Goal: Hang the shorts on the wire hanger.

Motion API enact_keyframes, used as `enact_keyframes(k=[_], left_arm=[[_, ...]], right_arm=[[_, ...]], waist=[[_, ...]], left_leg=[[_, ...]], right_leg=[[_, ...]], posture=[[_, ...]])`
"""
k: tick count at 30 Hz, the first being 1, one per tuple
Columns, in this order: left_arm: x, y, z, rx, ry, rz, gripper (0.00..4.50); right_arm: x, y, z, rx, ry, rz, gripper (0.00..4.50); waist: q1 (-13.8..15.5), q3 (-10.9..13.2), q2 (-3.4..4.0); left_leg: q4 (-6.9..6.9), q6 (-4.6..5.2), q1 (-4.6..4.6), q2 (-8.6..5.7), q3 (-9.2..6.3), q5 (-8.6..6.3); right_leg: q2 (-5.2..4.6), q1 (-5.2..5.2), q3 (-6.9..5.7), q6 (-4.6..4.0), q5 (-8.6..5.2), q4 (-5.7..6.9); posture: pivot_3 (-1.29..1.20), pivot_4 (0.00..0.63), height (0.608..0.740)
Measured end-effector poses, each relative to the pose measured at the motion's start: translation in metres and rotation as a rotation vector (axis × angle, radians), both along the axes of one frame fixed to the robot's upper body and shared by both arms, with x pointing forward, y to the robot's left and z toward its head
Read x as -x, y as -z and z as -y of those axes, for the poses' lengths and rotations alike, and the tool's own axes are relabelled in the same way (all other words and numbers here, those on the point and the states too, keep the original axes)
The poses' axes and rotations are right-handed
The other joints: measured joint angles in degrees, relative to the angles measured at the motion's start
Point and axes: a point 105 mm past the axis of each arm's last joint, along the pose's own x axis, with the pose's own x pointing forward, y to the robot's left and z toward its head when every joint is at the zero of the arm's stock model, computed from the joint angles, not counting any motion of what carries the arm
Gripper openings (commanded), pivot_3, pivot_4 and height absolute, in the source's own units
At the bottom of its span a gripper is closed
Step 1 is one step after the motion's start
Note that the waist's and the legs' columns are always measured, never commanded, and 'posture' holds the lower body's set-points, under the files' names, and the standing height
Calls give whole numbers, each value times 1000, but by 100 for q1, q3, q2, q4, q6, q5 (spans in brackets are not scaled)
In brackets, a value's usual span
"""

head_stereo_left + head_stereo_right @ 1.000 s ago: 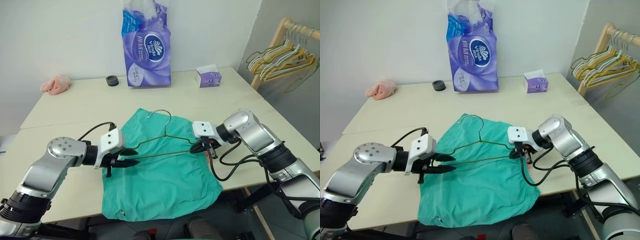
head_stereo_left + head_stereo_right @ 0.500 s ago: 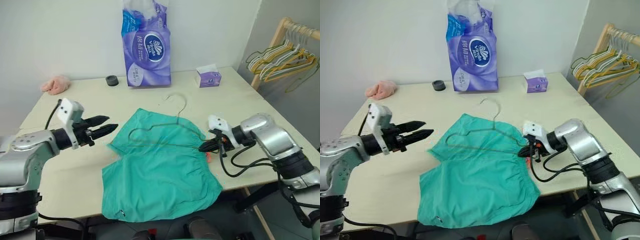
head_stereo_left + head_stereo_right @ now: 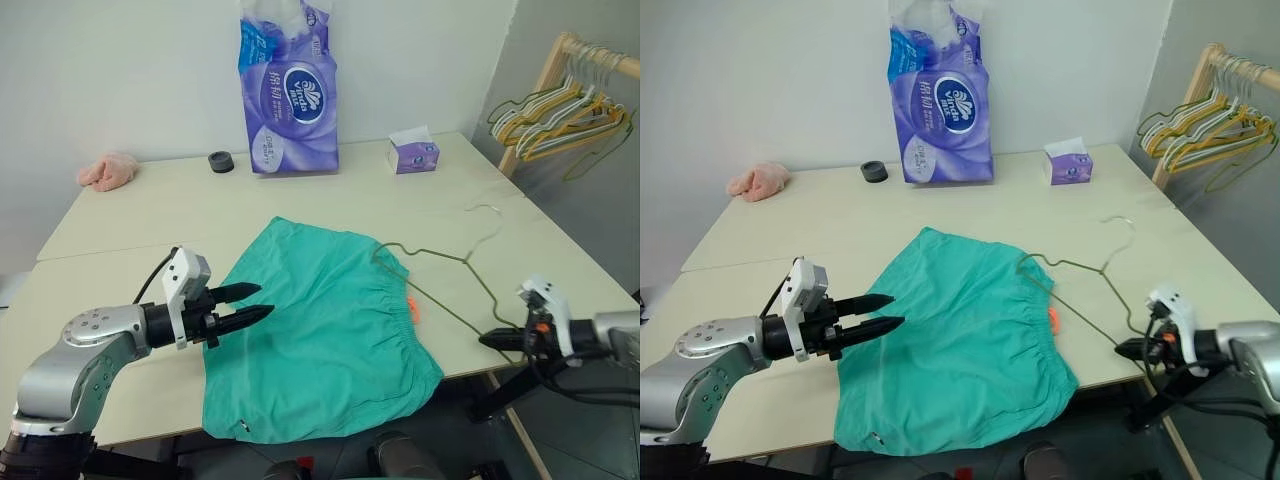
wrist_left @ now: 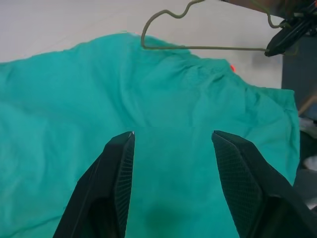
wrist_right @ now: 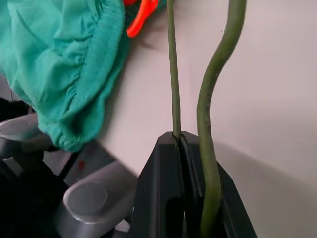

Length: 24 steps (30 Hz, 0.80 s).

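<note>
The teal-green shorts [image 3: 320, 330] lie flat on the light table [image 3: 150, 215], in the lower middle of the head views. The gathered waistband is on the right side of the cloth, and a small orange tag [image 3: 413, 310] shows beside it. One hem reaches the near edge of the table at the bottom of the frame.

The wire hanger [image 3: 440, 275] is at the right of the shorts. One end of its thin olive wire lies on the waistband, and its hook [image 3: 490, 215] is toward the middle right of the frame, over the bare table. The right gripper [image 3: 495, 341], in the lower right of the frame just past the table edge, is closed on the wire; in the right wrist view the two black fingers [image 5: 166, 198] are pressed together with the wire between them.

The left gripper [image 3: 250, 302] is in the lower left of the frame, over the left edge of the shorts. Its fingers [image 4: 116, 183] stand apart about half way and hold nothing.

At the far side of the table, in the upper part of the frame, there are a purple pack of tissue paper [image 3: 290, 95], a small purple tissue box [image 3: 413, 155], a black ring-shaped object [image 3: 221, 161] and a pink fluffy cloth [image 3: 108, 171]. In the upper right corner a bunch of hangers [image 3: 555, 115] hangs on a wooden rack [image 3: 560, 50].
</note>
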Motion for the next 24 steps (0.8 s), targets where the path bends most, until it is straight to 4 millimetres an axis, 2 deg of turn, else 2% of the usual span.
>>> enact_keyframes(k=[5, 9, 17, 24], left_arm=[[-6, 4, 4, -22, 24, 16, 2606], [-11, 4, 4, -22, 41, 11, 2606], [-14, 3, 5, -38, 71, 29, 2606], [-15, 7, 0, -57, 55, 34, 2606]], right_arm=[[30, 7, 16, -44, 123, -84, 0], [49, 15, 11, -60, 126, -146, 0], [51, 10, -4, -105, 85, -148, 0], [37, -2, -16, -162, 47, -132, 0]], waist=[[-82, 9, -12], [-192, 21, -31], [-304, 38, -48], [-357, 44, -55]], left_leg=[[-1, 9, -4, 1, 13, -6], [0, 10, -4, 1, 15, -6], [-3, 15, -5, 1, 18, -13], [-4, 16, -6, 2, 19, -14]], right_leg=[[1, -2, 10, 4, -4, -3], [2, -1, 11, 5, -5, -4], [1, -3, 17, 15, -11, -8], [0, -5, 18, 15, -11, -9]], posture=[[-366, 53, 740], [-370, 54, 740], [-364, 52, 740], [-350, 51, 740]])
